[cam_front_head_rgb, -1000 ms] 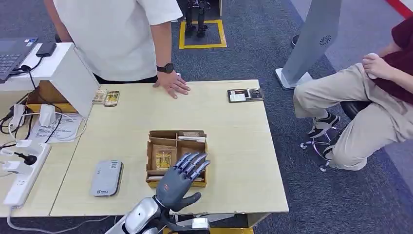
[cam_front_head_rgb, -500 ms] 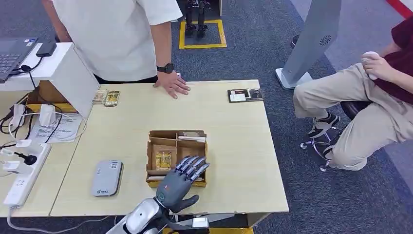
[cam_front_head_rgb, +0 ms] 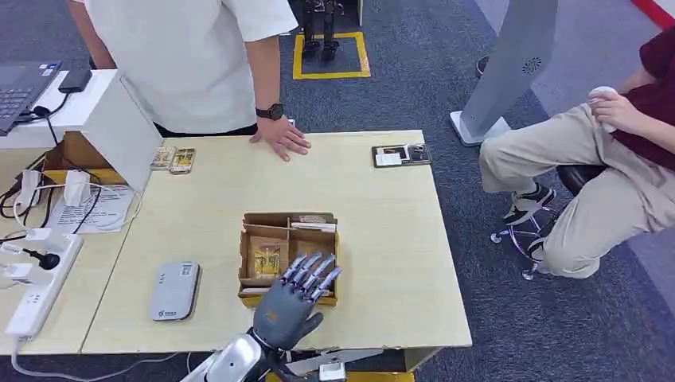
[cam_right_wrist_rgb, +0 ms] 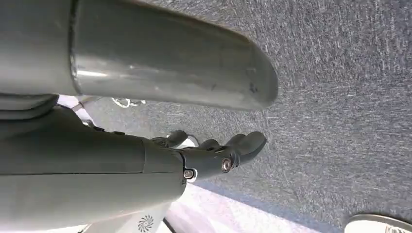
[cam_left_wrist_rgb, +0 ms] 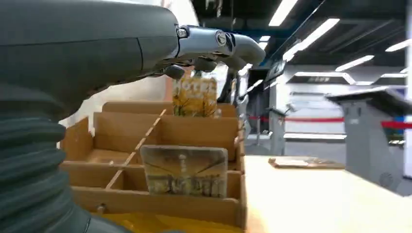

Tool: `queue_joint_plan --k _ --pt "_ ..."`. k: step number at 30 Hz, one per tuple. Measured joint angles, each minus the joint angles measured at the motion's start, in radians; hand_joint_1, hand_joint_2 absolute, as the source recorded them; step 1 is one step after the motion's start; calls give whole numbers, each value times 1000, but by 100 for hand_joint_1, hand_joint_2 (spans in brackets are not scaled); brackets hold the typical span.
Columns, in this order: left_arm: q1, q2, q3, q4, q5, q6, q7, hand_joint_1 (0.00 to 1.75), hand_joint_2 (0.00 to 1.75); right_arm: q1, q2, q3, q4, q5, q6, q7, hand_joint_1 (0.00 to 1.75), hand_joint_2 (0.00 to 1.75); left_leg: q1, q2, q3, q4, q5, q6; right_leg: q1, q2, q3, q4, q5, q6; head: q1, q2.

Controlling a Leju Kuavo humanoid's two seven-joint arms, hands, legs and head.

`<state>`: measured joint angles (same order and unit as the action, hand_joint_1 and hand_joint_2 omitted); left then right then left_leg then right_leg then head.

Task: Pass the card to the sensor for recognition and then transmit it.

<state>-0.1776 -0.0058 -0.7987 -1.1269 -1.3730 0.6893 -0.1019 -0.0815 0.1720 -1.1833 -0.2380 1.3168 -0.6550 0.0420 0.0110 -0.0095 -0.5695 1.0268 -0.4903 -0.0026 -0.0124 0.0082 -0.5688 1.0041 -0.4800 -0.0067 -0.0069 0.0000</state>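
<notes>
Pale wooden table (cam_front_head_rgb: 382, 239) with cardboard box (cam_front_head_rgb: 288, 256), grey sensor (cam_front_head_rgb: 174, 290), cards (cam_front_head_rgb: 173, 159)

Even, bright overhead light fills the head view; the table (cam_front_head_rgb: 382, 239) top looks flat and glare-free, with only soft, short shadows. In the left wrist view, ceiling strip lights (cam_left_wrist_rgb: 286, 9) blow out to white, the left hand (cam_left_wrist_rgb: 145, 43) is a blurred dark mass, and the background is hazy. The right wrist view is soft, with dull sheen on the right hand (cam_right_wrist_rgb: 214, 155).
</notes>
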Motion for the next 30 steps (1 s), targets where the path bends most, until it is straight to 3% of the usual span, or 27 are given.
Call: queue_joint_plan --k 3,6,12,17,30 --pt "18 -11 35 -19 -35 1 1 0 175 -1 0 0 0 -2 0 1 0 0 0 0 0 0 0 0 0 0 0 0 0 0 0 0" --pt "32 -21 65 -32 -45 1 1 17 175 0 0 0 1 -7 0 6 0 0 0 0 0 0 0 0 0 0 0 0 0 0 0 0" --pt "38 -28 86 -37 -59 1 -11 16 175 0 0 0 3 -8 0 9 0 0 0 0 0 0 0 0 0 0 0 0 0 0 0 0" --pt "37 -28 88 -36 -59 1 -14 0 175 0 0 0 4 -8 0 9 0 0 0 0 0 0 0 0 0 0 0 0 0 0 0 0" --pt "34 -28 88 3 7 1 -34 0 175 -1 0 0 4 -10 0 9 0 0 0 0 0 0 0 0 0 0 0 0 0 0 0 0"
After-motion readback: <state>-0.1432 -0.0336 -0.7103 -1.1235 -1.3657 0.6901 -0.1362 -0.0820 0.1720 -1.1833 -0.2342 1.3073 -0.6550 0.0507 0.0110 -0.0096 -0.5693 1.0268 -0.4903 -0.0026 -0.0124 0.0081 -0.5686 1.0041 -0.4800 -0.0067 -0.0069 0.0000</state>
